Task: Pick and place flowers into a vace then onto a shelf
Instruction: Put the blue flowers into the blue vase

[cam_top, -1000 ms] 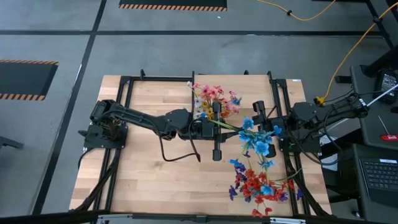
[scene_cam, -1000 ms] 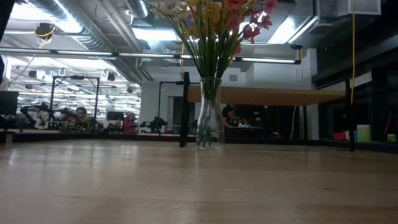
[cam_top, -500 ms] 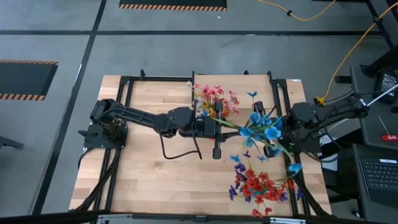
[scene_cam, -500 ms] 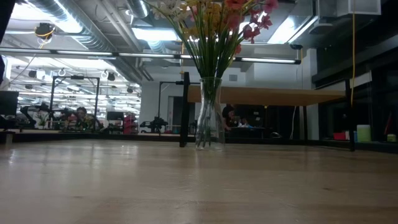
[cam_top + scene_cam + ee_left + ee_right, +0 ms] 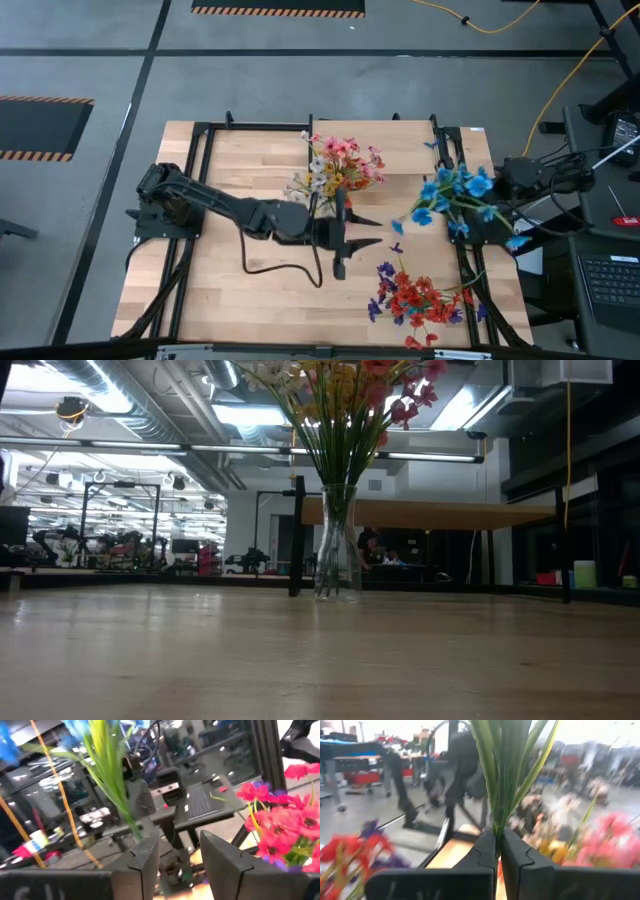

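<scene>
While right gripper (image 5: pixel 498 851) jaws pinch blue flowers (image 5: pixel 455 190) — left gripper (image 5: pixel 178 851) apart

The left arm (image 5: pixel 230 208) reached to mid-table, jaws parted. The right gripper (image 5: pixel 498 851) was at the right edge, jaws clamped.

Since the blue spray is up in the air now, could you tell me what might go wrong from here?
1. The right claw pinches the blue spray by thin stems only; they could slip or twist.
2. The vase is already crowded with flowers, so new stems may catch on blooms rather than drop in.
3. The open left claw sits close beside the vase and could get in the way.
</scene>
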`<state>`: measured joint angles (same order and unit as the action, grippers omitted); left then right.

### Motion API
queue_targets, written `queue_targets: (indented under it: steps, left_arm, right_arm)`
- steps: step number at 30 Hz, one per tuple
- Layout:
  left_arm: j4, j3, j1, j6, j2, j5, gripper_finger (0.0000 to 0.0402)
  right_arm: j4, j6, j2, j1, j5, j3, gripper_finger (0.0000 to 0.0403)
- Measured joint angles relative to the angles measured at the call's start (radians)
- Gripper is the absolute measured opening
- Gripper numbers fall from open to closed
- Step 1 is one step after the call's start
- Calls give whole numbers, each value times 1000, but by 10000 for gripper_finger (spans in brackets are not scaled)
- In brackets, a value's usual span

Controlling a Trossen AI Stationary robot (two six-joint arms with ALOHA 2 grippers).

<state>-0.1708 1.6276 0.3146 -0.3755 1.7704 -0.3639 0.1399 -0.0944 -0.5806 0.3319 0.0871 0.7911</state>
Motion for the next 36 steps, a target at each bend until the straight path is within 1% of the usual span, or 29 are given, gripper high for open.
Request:
queue_targets:
  steps: [3,6,8,12,15,19,23,27,32,36]
  left_arm:
    - [43,0,23,10,-6,-111,129]
    - [99,0,42,31,-5,-194,108]
    - [119,0,59,58,-5,-218,89]
    - [123,0,81,108,-5,-266,52]
    - [124,0,84,129,-5,-301,31]
    - [124,0,84,173,-5,-307,14]
    - [124,0,82,218,-5,-307,4]
    - [123,0,82,235,-4,-307,2]
    - [122,0,82,235,-4,-308,5]
    - [116,0,82,235,-4,-310,2]
  right_arm:
    - [88,39,46,24,-1,-29,6]
    - [179,90,77,53,0,-29,6]
    - [236,111,102,76,14,-29,6]
    - [384,163,168,118,127,-29,6]
    - [466,207,218,145,141,-29,6]
    - [555,255,268,171,141,-23,6]
    - [694,283,281,183,139,7,6]
    - [790,281,283,189,103,11,6]
    - [831,294,290,189,12,-7,6]
    - [831,278,339,189,-31,-48,6]
